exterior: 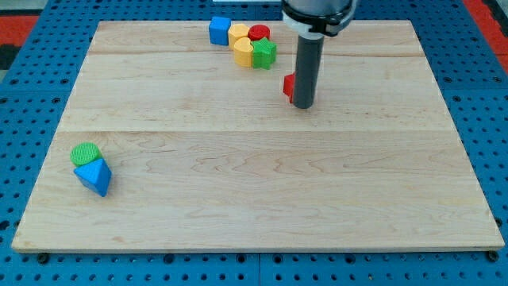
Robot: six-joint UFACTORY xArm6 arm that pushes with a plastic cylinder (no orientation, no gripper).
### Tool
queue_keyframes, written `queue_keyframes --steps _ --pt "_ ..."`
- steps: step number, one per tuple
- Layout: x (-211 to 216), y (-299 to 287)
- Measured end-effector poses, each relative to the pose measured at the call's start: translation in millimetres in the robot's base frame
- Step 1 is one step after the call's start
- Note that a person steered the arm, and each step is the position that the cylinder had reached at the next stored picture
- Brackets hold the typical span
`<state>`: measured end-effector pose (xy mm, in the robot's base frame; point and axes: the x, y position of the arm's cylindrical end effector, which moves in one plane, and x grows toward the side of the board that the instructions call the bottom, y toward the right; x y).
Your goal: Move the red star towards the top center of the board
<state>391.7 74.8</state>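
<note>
**Star nudged toward the top**

The red star [289,86] sits right of centre on the surface [238,175], mostly hidden behind my tip [302,105]. No pincer exists here. Push gently up-left, avoiding the green star [265,53].

Pale, light-grained wooden board [254,183] on a blue pegboard surface [24,119] (red at the view's top corners). Dark grey rod, my tip [302,106], hides most of the red star [289,85]. Cluster: blue cube [220,30], two yellow blocks [240,41], red cylinder [259,32], green star [266,53]. Lower left: green cylinder [85,153], blue triangular block [94,176].
</note>
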Motion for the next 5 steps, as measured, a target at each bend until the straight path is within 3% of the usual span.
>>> queue_keyframes --steps 5 --pt "-109.6 -33.9"
